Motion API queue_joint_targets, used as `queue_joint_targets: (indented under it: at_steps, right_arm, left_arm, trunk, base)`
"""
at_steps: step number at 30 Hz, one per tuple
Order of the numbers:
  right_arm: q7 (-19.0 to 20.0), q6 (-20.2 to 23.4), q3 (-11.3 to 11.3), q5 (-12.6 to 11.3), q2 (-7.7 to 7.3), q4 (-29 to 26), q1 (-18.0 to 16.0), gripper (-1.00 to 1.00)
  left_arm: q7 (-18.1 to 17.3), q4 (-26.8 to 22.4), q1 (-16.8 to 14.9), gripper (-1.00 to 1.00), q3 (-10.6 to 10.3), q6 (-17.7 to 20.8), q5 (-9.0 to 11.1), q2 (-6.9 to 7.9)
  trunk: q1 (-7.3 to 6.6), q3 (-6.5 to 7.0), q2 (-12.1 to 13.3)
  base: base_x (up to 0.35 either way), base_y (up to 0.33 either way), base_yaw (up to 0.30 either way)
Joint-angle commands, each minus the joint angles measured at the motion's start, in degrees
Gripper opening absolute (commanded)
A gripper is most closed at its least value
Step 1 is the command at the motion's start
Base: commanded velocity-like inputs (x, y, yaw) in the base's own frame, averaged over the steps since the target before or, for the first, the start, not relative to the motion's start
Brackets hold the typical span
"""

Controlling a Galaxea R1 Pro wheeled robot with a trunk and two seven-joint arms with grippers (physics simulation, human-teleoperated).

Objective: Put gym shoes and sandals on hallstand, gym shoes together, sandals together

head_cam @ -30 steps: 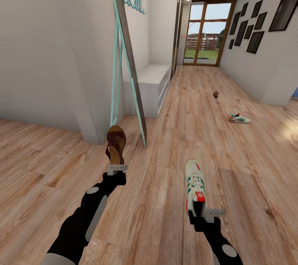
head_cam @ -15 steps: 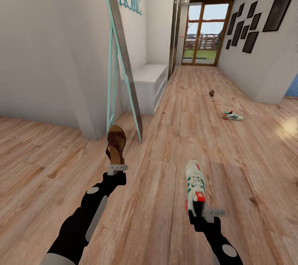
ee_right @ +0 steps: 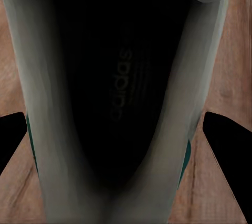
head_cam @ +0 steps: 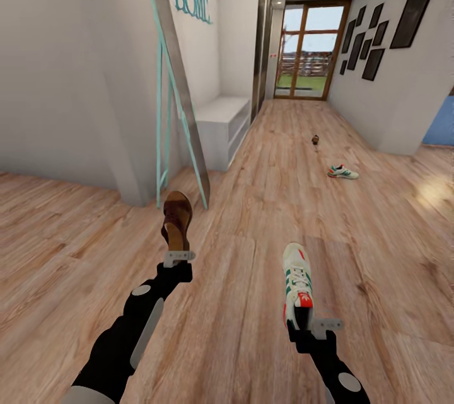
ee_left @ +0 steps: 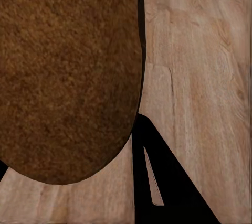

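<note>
Shoes are split four ways — the left gripper (head_cam: 179,257) is clamped on the heel of one brown sandal (head_cam: 176,220), held toe-up; the right gripper (head_cam: 310,326) grips the heel of one gym shoe (head_cam: 297,281), its opening facing the right wrist camera; the second gym shoe (head_cam: 342,171) and the second sandal (head_cam: 314,138) lie well down the corridor floor (head_cam: 265,215); judged step: carrying the first two toward a rack — a pale low bench (head_cam: 221,126) stands by the left wall, though I cannot tell whether it is the hallstand; next calls for driving forward along open planks, keeping the left arm off the leaning mirror (head_cam: 173,86) and its teal frame; the right side is wide and free
</note>
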Motion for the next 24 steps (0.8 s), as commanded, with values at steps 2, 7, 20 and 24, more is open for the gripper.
queue_joint_targets:
  at_steps: [2, 7, 20, 24]
  right_arm:
    - [-0.08, 0.19, 0.02, -0.01, -0.01, -0.05, -0.02, -1.0]
    - [-0.08, 0.19, 0.02, -0.01, 0.0, -0.06, -0.02, -1.0]
    - [-0.08, 0.19, 0.02, -0.01, -0.03, -0.09, -0.02, -1.0]
    - [-0.08, 0.19, 0.02, -0.01, -0.03, -0.09, -0.02, -1.0]
  left_arm:
    - [0.01, -0.08, -0.02, -1.0, 0.03, 0.33, 0.51, -0.01]
    - [-0.01, -0.08, -0.02, -1.0, 0.03, 0.33, 0.51, -0.01]
    - [0.01, -0.08, -0.02, -1.0, -0.06, 0.33, 0.51, -0.03]
    - [0.02, -0.08, -0.02, -1.0, -0.06, 0.33, 0.51, -0.03]
  trunk:
    - [-0.04, -0.05, -0.02]
    - [-0.04, -0.05, -0.02]
    - [-0.04, -0.05, -0.02]
    - [-0.04, -0.05, -0.02]
  base:
    - [-0.251, -0.202, 0.0]
    - [-0.247, -0.203, 0.0]
    - [-0.192, -0.237, 0.148]
    - [-0.178, -0.244, 0.292]
